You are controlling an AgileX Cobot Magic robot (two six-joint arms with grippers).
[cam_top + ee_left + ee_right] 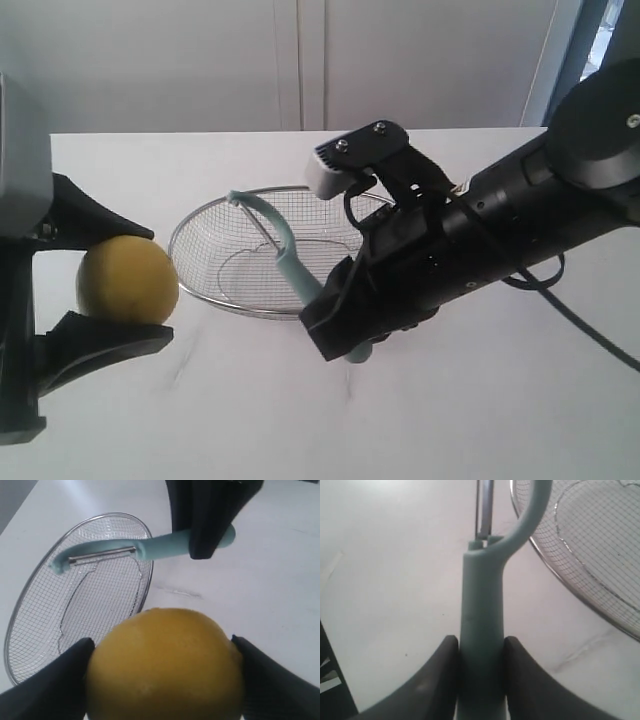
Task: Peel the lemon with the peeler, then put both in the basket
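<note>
Table is white, with the wire basket sitting mid-table and nothing inside it that we can see.

The right gripper reaches in from the right, jaws clamped on the low end of the peeler handle. The left gripper is at the left edge, jaws clamped on the lemon, one finger above and one below.

The lemon is held off the table, just left of the basket and outside it. The skin looks whole on the sides we see.

The peeler stands tilted, its head and blade up over the basket's near side, well apart from the lemon.

We judge the step to be the approach for a peeling stroke, with no contact yet. To do it well:
- Swing the blade left onto the bare yellow face between the left fingers, not near the pads.
- Lay the blade flat against the curve and press lightly. The fruit is round and smooth, so a hard push may spin or pop it out of the clamp.
- Stroke along the curve, away from the fingers.
- The grip sits far down the handle, so the head may twist under load. Go slow.
</note>
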